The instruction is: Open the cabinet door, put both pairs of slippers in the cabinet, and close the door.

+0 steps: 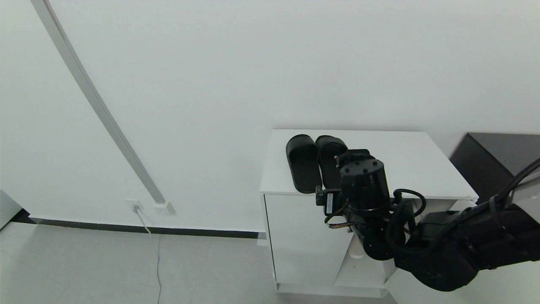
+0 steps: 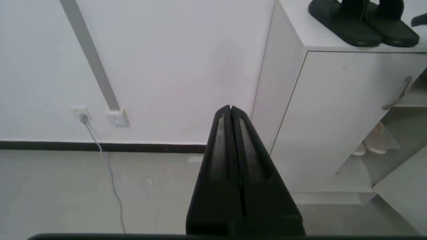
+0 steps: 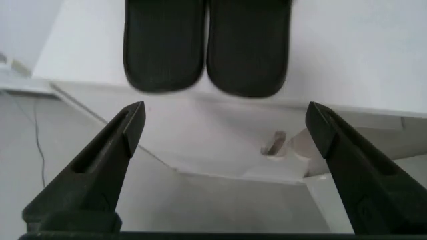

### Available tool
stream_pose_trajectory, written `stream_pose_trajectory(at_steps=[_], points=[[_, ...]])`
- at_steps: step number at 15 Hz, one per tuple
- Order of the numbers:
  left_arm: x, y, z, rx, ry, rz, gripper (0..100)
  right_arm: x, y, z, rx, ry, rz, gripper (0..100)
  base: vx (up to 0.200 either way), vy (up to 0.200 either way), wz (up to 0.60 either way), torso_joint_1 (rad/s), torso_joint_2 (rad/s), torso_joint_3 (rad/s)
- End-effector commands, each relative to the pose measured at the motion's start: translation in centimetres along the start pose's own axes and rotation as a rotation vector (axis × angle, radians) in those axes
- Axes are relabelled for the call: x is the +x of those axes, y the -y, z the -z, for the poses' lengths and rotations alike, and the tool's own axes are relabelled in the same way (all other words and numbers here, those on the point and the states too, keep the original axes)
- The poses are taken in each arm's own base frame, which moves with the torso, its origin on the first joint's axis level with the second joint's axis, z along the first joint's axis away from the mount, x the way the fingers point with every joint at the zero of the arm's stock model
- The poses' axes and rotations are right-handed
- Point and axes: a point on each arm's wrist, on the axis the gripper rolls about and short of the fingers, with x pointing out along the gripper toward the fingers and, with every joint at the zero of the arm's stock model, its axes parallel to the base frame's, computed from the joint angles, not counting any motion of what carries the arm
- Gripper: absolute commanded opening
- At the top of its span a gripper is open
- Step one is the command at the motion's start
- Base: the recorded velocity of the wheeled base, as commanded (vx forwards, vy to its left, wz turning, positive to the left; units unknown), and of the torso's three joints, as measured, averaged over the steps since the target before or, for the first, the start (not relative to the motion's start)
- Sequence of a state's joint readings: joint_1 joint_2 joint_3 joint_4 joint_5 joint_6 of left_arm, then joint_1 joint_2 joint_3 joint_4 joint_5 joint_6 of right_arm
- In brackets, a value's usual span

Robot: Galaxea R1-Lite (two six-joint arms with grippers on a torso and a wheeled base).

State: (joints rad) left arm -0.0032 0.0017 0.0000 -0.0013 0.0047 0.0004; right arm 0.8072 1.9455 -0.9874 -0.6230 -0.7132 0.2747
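Observation:
A pair of black slippers (image 1: 314, 166) lies on top of the white cabinet (image 1: 400, 164), heels at its front edge. My right arm (image 1: 363, 185) is in front of the cabinet, just below those heels. In the right wrist view my right gripper (image 3: 225, 113) is open, facing the black slippers (image 3: 207, 47), apart from them. The cabinet's left door (image 2: 333, 113) with its handle (image 2: 398, 93) is closed. The right side is open, and a pale pair of slippers (image 2: 377, 140) rests on a shelf inside. My left gripper (image 2: 230, 113) is shut on nothing, out to the cabinet's left.
A wall socket (image 1: 135, 207) with a cable running down to the floor sits left of the cabinet. A grey strip (image 1: 97, 101) slants across the wall. Dark furniture (image 1: 498, 160) stands right of the cabinet. The opened right door (image 2: 407, 200) juts out low.

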Motion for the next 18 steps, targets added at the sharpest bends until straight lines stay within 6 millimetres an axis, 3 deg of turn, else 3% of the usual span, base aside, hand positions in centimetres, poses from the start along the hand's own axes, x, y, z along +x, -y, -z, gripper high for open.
stream_pose_trajectory(at_steps=[1,4,9,13,18], points=[[0.0,0.0,0.0,0.001,-0.001,-0.002,0,-0.2,0.0,-0.4,0.01,0.01,-0.002,100,0.2,0.0,0.0,-0.012,0.0,0.002],[0.0,0.0,0.0,-0.002,-0.001,-0.005,0,0.5,-0.4,1.0,-0.008,-0.01,-0.003,100,0.2,0.0,0.0,0.006,0.0,0.002],[0.0,0.0,0.0,-0.008,-0.001,-0.006,0,1.9,-1.0,3.2,-0.033,0.041,-0.027,100,0.0,0.0,0.0,0.0,0.0,0.0],[0.0,0.0,0.0,-0.016,-0.001,-0.006,0,4.5,-0.6,4.5,-0.044,0.063,-0.054,100,0.0,0.0,0.0,0.0,0.0,0.0],[0.0,0.0,0.0,-0.013,-0.001,-0.006,0,8.3,-0.4,3.4,-0.018,0.107,-0.048,100,0.0,0.0,0.0,0.0,0.0,0.0]])
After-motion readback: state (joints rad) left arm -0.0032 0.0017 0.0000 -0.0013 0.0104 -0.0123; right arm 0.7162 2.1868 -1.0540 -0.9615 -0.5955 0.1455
